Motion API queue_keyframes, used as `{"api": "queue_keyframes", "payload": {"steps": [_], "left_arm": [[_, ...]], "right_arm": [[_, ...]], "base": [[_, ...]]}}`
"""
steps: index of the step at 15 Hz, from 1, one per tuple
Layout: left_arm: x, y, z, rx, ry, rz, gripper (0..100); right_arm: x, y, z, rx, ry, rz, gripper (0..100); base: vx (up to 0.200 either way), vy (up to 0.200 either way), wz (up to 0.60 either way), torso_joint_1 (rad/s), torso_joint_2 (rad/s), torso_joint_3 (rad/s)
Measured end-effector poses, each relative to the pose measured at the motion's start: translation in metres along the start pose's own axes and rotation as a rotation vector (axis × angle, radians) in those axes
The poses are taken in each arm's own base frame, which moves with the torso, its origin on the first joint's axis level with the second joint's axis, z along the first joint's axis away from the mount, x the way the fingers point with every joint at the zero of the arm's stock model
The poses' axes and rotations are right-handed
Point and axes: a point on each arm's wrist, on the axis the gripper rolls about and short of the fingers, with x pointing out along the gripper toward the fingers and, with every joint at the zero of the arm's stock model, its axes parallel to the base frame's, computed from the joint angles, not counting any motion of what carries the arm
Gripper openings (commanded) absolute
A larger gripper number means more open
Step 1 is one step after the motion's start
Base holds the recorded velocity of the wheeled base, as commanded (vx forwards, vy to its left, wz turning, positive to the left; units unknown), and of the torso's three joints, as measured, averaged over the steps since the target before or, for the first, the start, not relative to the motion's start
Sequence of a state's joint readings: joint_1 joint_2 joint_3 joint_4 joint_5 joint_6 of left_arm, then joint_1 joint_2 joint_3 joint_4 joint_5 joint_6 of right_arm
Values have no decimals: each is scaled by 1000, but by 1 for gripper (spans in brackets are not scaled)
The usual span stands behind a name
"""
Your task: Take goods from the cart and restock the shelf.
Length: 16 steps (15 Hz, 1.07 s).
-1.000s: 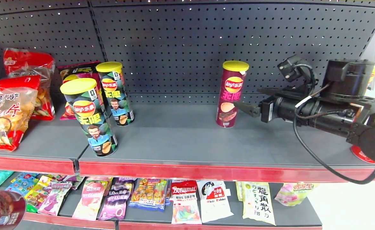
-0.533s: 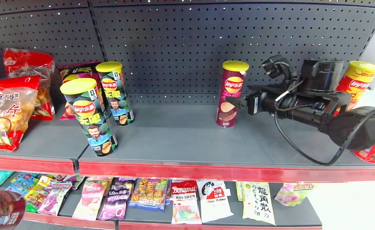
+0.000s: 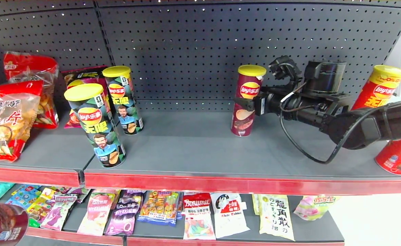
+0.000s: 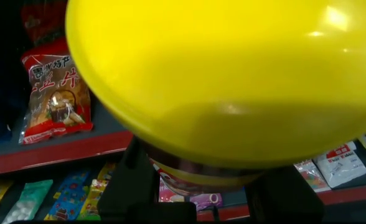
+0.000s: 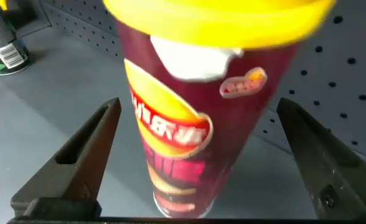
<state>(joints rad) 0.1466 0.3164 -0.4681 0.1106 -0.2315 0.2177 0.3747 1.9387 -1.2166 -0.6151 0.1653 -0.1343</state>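
Note:
A maroon chips can (image 3: 247,100) with a yellow lid stands upright at the back of the grey shelf (image 3: 200,153). My right gripper (image 3: 241,103) comes in from the right at the can's mid height. In the right wrist view this maroon chips can (image 5: 189,124) sits between the fingers (image 5: 86,155) of the open right gripper (image 5: 198,109), with gaps on both sides. My left gripper (image 4: 201,183) is shut on a second maroon can, whose yellow lid (image 4: 233,74) covers most of the left wrist view. That held can (image 3: 0,223) shows at the lower left of the head view.
Two black chips cans (image 3: 96,124) (image 3: 123,99) stand left of centre, with red snack bags (image 3: 9,119) further left. Red cans (image 3: 379,87) (image 3: 398,155) stand at the far right. Several snack packets (image 3: 197,215) lie on the lower shelf. A pegboard (image 3: 200,51) backs the shelf.
My right arm has moved left along the shelf, so its open fingers now flank the maroon can. The red can at the far right has come into sight behind it.

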Motion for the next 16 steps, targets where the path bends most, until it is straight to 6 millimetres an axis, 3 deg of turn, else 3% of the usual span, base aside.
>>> {"api": "queue_keyframes", "payload": {"steps": [3, 4, 12, 16], "left_arm": [[0, 0, 0, 0, 1, -1, 0], [0, 0, 0, 0, 1, 0, 0], [0, 0, 0, 0, 4, 2, 0], [0, 0, -2, -13, 8, 0, 0]], "right_arm": [[8, -1, 0, -2, -9, 0, 100], [10, -1, -1, -2, -6, 1, 0], [13, 1, -6, -5, 6, 5, 0], [-9, 18, 10, -10, 4, -4, 0]], "base": [[0, 0, 0, 0, 0, 0], [0, 0, 0, 0, 0, 0], [0, 0, 0, 0, 0, 0], [0, 0, 0, 0, 0, 0]]}}
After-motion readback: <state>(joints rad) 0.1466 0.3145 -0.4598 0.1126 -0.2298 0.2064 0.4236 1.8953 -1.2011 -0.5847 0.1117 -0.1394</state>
